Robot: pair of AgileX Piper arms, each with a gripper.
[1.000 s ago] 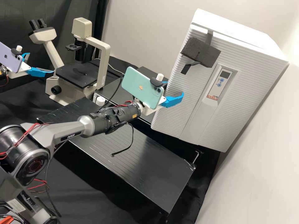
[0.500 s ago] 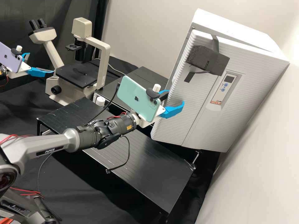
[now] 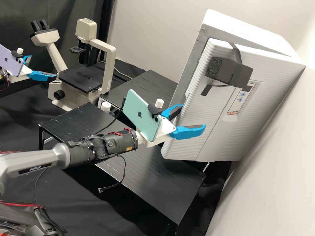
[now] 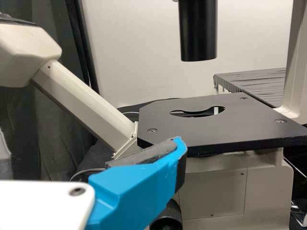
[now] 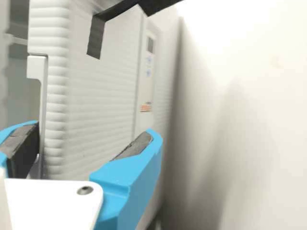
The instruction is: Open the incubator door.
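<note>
"Worktop (image 3: 85, 200), black, backed by a pale wall (image 3: 151, 26) and a dark curtain (image 3: 19, 13). What stands on it?"

"One incubator (image 3: 242, 26), white. One door (image 3: 213, 114), ribbed, on that incubator, partly open, with a gap along its free edge."

"Fittings on the door?"

"One dark block (image 3: 231, 72), held by black tape. One control panel (image 3: 238, 103), with a small display and blue buttons."

"And the right gripper (image 3: 194, 115)?"

"At the door's free edge, jaws apart. One finger (image 5: 24, 148) is on the inner side of the edge, the other in front of the outer face. Whether either touches, the entry cannot tell. One mint-green phone (image 3: 139, 114), mounted above."

"Left gripper (image 3: 43, 66)?"

"Near the microscope (image 3: 106, 62), well apart from the incubator. Jaws apart, with nothing between them. One lilac phone (image 3: 10, 60), mounted likewise."

"Remaining items?"

"That microscope, cream, with a flat black stage (image 4: 240, 124). One low black stand (image 3: 164, 186), in front of the incubator. One second black stand (image 3: 144, 82), between microscope and incubator."
</note>
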